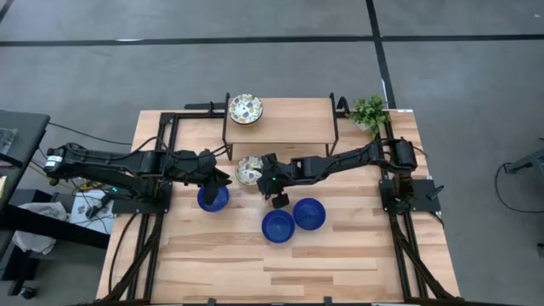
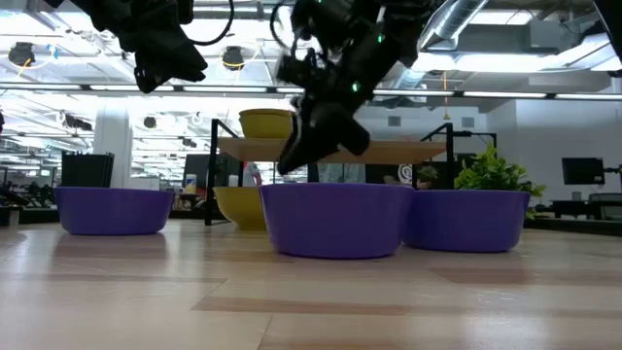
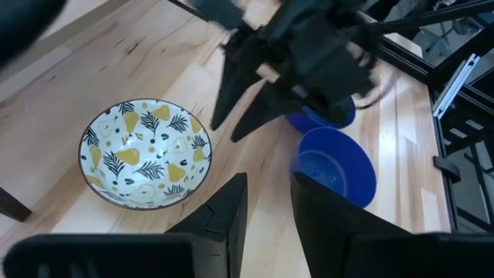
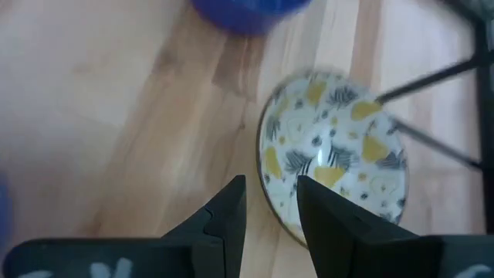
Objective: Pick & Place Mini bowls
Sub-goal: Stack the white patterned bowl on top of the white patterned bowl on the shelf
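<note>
My right fingers (image 4: 268, 202) stand slightly apart, empty, right over the near rim of the patterned bowl (image 4: 333, 147) on the desk (image 4: 123, 139). My left fingers (image 3: 268, 202), also parted and empty, hover beside that bowl, slightly farther.

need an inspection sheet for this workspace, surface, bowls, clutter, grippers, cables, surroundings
surface: light wooden table with a raised wooden shelf at the back
job's things: three blue bowls on the table; one patterned bowl on the table in front of the shelf, another patterned bowl on the shelf
clutter: small green plant at the back right corner
grippers: left gripper and right gripper both hang empty above the table, either side of the patterned bowl; jaws of each slightly apart
cables: black cables run along the table's left side
surroundings: grey floor; a dark side table with gear on the left
</note>
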